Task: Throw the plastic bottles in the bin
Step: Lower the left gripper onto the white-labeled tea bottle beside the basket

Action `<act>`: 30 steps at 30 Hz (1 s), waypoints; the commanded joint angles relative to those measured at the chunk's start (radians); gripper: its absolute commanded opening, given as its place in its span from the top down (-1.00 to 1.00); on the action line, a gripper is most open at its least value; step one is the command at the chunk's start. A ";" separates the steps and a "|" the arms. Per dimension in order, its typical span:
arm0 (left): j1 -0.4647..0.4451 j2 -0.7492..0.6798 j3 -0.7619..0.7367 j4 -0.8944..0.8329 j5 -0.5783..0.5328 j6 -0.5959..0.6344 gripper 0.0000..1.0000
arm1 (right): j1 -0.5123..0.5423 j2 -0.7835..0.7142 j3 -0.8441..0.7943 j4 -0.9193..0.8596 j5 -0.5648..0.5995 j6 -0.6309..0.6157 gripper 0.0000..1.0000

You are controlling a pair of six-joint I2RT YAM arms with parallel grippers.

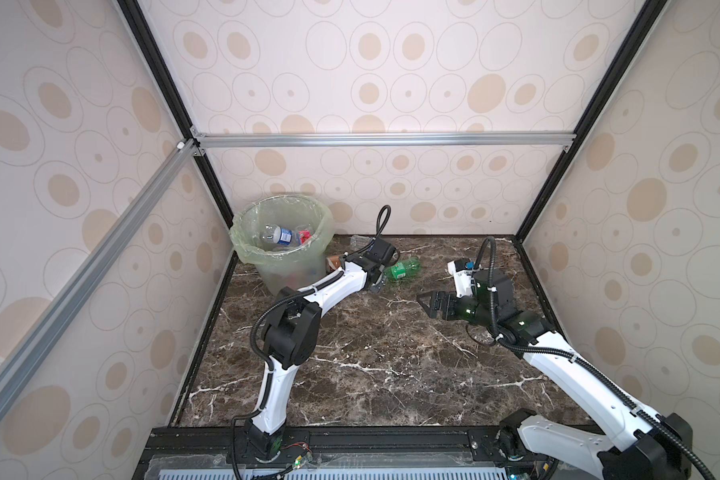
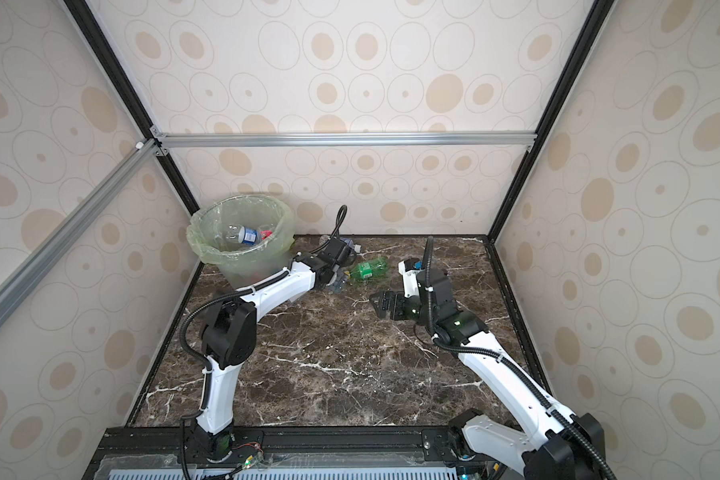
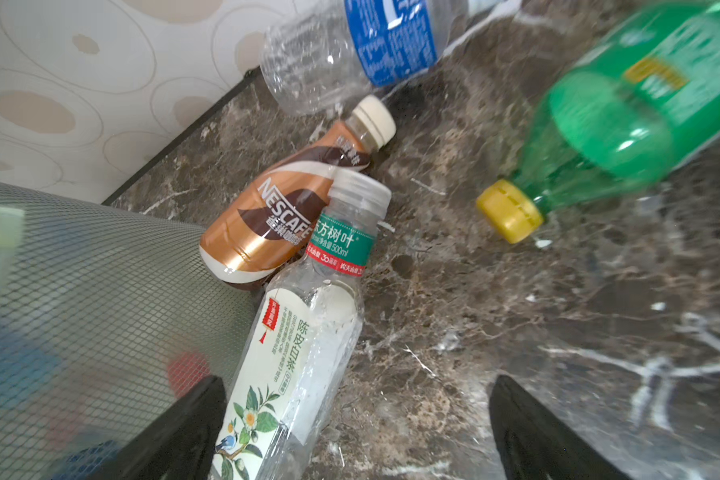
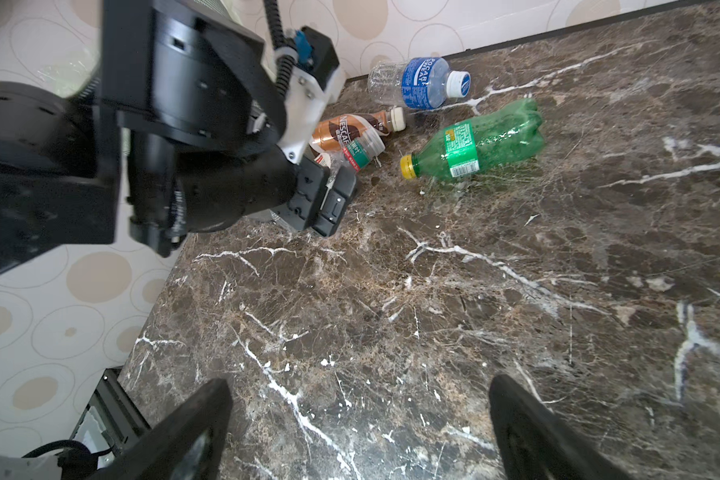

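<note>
Pick stage | left end effector (image 3: 356,399) hung apart over tea bottle (image 3: 296,353), 4 o'clock of bin (image 1: 246,249) | right end effector (image 4: 358,395) apart, empty | next likely needed: descend, clamp, lift

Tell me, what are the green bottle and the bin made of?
Green bottle: thin, glossy, see-through plastic, judging by its dents and shine. Bin: cloudy pale plastic, probably stiff, mesh-textured; its liner looks like flimsy green film, wrinkled over the rim.
</note>
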 commanded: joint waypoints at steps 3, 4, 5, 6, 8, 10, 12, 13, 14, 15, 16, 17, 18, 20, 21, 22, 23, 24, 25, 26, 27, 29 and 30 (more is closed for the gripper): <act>0.029 0.042 0.063 -0.081 -0.105 0.016 -0.98 | -0.002 -0.011 -0.029 0.035 -0.024 0.013 -0.99; 0.036 0.049 0.060 -0.082 -0.108 0.016 -0.98 | -0.003 -0.011 -0.033 0.035 -0.025 0.012 -0.99; 0.041 0.057 0.059 -0.087 -0.116 0.017 -0.98 | -0.003 -0.012 -0.035 0.037 -0.025 0.011 -0.99; 0.043 0.064 0.061 -0.090 -0.127 0.020 -0.98 | -0.002 -0.009 -0.037 0.038 -0.024 0.012 -0.99; 0.045 0.072 0.056 -0.093 -0.149 0.026 -0.98 | -0.002 -0.008 -0.040 0.041 -0.029 0.010 -0.99; 0.057 0.073 0.053 -0.088 -0.144 0.026 -0.98 | -0.002 -0.006 -0.045 0.047 -0.032 0.013 -1.00; 0.071 0.080 0.061 -0.094 -0.134 0.024 -0.98 | -0.002 -0.007 -0.048 0.052 -0.035 0.015 -0.99; 0.082 0.089 0.075 -0.108 -0.125 0.017 -0.98 | -0.003 -0.006 -0.052 0.055 -0.036 0.019 -0.99; 0.088 0.099 0.088 -0.123 -0.120 0.015 -0.98 | -0.002 -0.007 -0.052 0.057 -0.037 0.020 -0.99; 0.092 0.107 0.095 -0.131 -0.117 0.019 -0.98 | -0.002 -0.007 -0.056 0.059 -0.037 0.022 -0.99; 0.097 0.114 0.097 -0.132 -0.114 0.023 -0.99 | -0.003 -0.010 -0.059 0.062 -0.037 0.025 -0.99; 0.099 0.121 0.101 -0.136 -0.111 0.025 -0.98 | -0.003 -0.012 -0.059 0.064 -0.034 0.025 -0.99; 0.102 0.128 0.106 -0.142 -0.108 0.024 -0.98 | -0.003 -0.014 -0.060 0.063 -0.033 0.025 -0.99; 0.110 0.138 0.109 -0.146 -0.092 0.025 -0.98 | -0.003 -0.018 -0.061 0.057 -0.031 0.024 -0.99; 0.113 0.143 0.109 -0.148 -0.091 0.023 -0.98 | -0.003 -0.021 -0.062 0.055 -0.028 0.022 -0.99; 0.116 0.150 0.114 -0.156 -0.090 0.022 -0.98 | -0.003 -0.024 -0.064 0.054 -0.026 0.021 -0.99; 0.119 0.157 0.118 -0.162 -0.085 0.021 -0.98 | -0.003 -0.027 -0.063 0.051 -0.025 0.020 -0.99; 0.121 0.161 0.122 -0.169 -0.078 0.021 -0.98 | -0.004 -0.030 -0.065 0.048 -0.023 0.019 -0.99; 0.120 0.164 0.124 -0.174 -0.074 0.019 -0.98 | -0.003 -0.033 -0.064 0.046 -0.021 0.018 -0.99; 0.121 0.164 0.122 -0.175 -0.068 0.019 -0.98 | -0.002 -0.034 -0.064 0.043 -0.013 0.019 -0.99; 0.122 0.162 0.121 -0.175 -0.068 0.017 -0.98 | -0.003 -0.035 -0.064 0.042 -0.009 0.019 -0.99; 0.121 0.161 0.117 -0.177 -0.063 0.015 -0.98 | -0.003 -0.034 -0.065 0.039 -0.007 0.018 -0.99; 0.122 0.161 0.116 -0.178 -0.056 0.016 -0.98 | -0.003 -0.033 -0.064 0.041 -0.006 0.018 -1.00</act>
